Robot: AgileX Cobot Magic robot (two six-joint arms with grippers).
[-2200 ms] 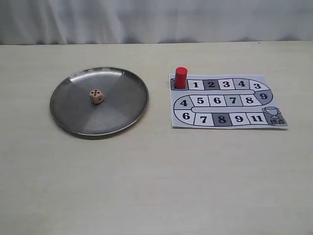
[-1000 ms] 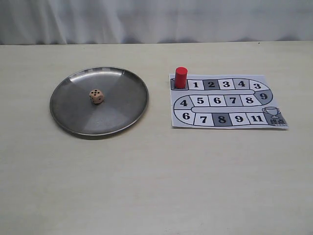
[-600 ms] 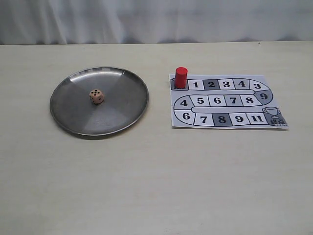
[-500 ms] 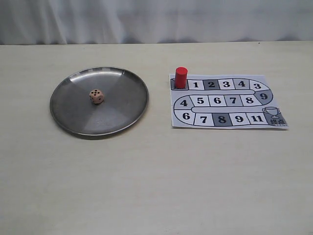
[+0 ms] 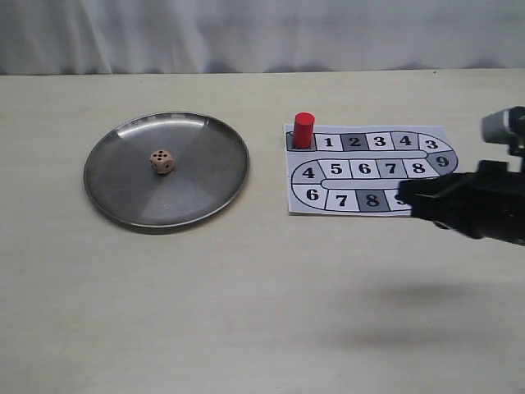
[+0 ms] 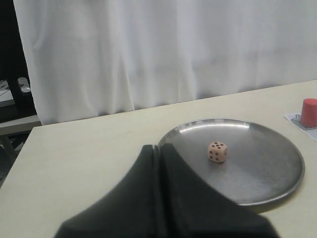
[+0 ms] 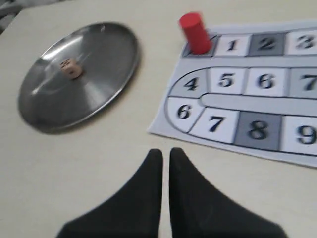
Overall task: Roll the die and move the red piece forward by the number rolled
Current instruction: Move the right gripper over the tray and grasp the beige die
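Two arms are on the rig, yet the exterior view shows only one. The right end effector (image 5: 408,199) hangs over the near corner of the paper board (image 5: 367,169), its arm stretched in low and nearly level; whether it clears the paper I cannot say for certain. The red piece (image 5: 304,130) stands upright on the start square, well apart from the fingertips and diagonally across the board from them. The die (image 5: 162,161) lies farther off still, in the steel plate (image 5: 205,135) on the bench (image 5: 262,312).

From the left wrist view, the left end effector (image 6: 157,147) has its fingers pressed together, holding nothing, pitched gently down at the plate (image 6: 277,168). The die (image 6: 217,151) sits well ahead of the tips and off to their right, the red piece (image 6: 309,110) far beyond.

From the right wrist view, the right end effector (image 7: 165,150) is closed too, only a hairline between its fingers, and empty. The board (image 7: 257,99) lies ahead, the red piece (image 7: 195,32) on its far corner, and the blurred die (image 7: 71,68) off to the side in the plate (image 7: 99,49).

Risks, as I judge them: closed fingers arriving at the small die would shove it across the smooth metal, and a hard release could bounce it over the rim. A low right arm could drag the loose paper or tip the narrow peg.
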